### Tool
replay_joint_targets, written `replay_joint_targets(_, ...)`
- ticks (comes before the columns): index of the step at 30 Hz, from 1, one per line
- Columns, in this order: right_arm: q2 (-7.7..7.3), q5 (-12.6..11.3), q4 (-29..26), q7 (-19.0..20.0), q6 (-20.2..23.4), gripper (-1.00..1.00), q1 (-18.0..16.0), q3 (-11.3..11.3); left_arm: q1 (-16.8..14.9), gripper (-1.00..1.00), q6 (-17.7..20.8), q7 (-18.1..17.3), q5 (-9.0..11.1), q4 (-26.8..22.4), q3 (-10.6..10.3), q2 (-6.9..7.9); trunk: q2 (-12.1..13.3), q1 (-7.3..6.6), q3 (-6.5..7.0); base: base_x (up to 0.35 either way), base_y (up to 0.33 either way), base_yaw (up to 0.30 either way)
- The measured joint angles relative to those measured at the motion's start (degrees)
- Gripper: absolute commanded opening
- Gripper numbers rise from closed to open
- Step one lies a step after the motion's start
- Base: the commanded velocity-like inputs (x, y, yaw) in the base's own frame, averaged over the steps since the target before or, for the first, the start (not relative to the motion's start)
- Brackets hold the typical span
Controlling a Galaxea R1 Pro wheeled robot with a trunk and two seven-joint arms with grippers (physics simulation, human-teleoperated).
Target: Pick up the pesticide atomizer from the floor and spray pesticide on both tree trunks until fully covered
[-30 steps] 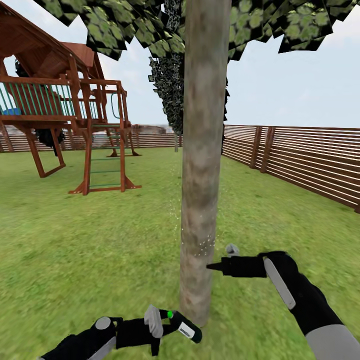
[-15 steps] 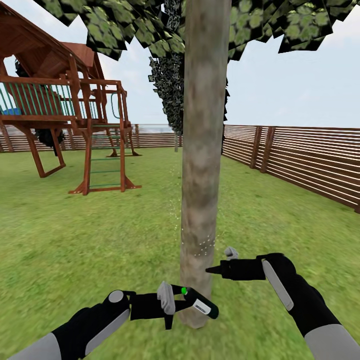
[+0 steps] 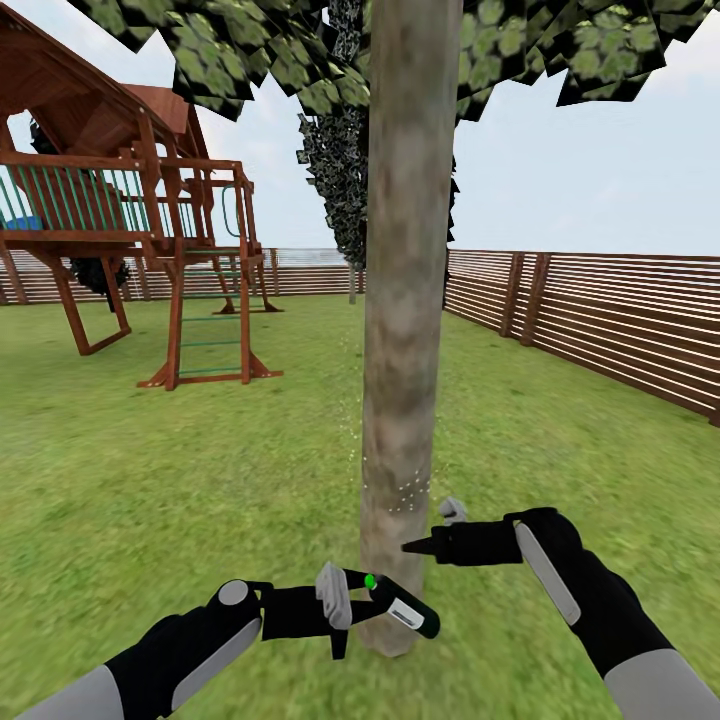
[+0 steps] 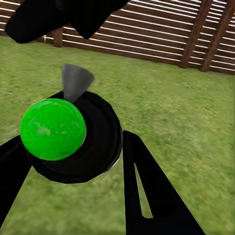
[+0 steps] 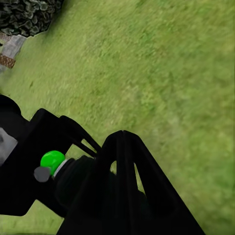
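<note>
The tree trunk (image 3: pixel 405 300) rises straight ahead in the head view, mottled grey-brown, with white spray specks low on its bark. My left gripper (image 3: pixel 352 600) is shut on the pesticide atomizer (image 3: pixel 402 610), a dark bottle with a green cap, held sideways against the base of the trunk. In the left wrist view the atomizer (image 4: pixel 73 139) sits between both fingers of the left gripper (image 4: pixel 71 142), with its grey nozzle sticking out past the cap. My right gripper (image 3: pixel 408 546) hovers shut beside the trunk just above the atomizer, holding nothing. The right wrist view looks past the right gripper (image 5: pixel 122 133) down onto the atomizer (image 5: pixel 52 159).
Grass lawn all around. A wooden playset (image 3: pixel 130 230) with a ladder stands at the back left. A brown slatted fence (image 3: pixel 600 320) runs along the right and the back. A narrow dark tree (image 3: pixel 335 170) stands behind the trunk. Leafy canopy hangs overhead.
My left arm has lifted and pushed the atomizer forward and right, closer to the trunk. The right gripper has drifted slightly left and down.
</note>
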Motion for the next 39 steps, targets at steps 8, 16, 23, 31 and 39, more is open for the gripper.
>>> replay_joint_targets(8, 0.04, 0.0, -0.1, 1.2, 0.0, -1.0, 0.0, 1.4, 0.0, -1.0, 0.0, -0.1, 0.0, 0.0, 0.0, -0.08, 0.0, 0.0, 0.0, 0.0, 0.0, 0.0)
replay_joint_targets(16, 0.34, -0.2, -0.1, 1.2, 0.0, -1.0, 0.0, 3.2, 0.0, -1.0, 0.0, -0.1, 0.0, 0.0, 0.0, -0.08, 0.0, 0.0, 0.0, 0.0, 0.0, 0.0)
replay_joint_targets(23, 0.7, -4.7, -0.1, 1.2, 0.0, -1.0, 0.0, 6.7, 0.0, -1.0, 0.0, -0.1, 0.0, 0.0, 0.0, -0.08, 0.0, 0.0, 0.0, 0.0, 0.0, 0.0)
replay_joint_targets(31, 0.74, -5.0, -0.1, 1.2, 0.0, -1.0, 0.0, 7.1, 0.0, -1.0, 0.0, -0.1, -0.1, 0.0, -0.1, -0.17, 0.0, 0.0, 0.0, 0.0, 0.0, 0.0)
replay_joint_targets(39, 0.8, -5.0, -0.1, 1.2, 0.0, -1.0, 0.0, 7.2, 0.0, -1.0, 0.0, -0.3, -0.1, 0.0, -0.1, -0.17, 0.0, 0.0, 0.0, 0.0, 0.0, 0.0)
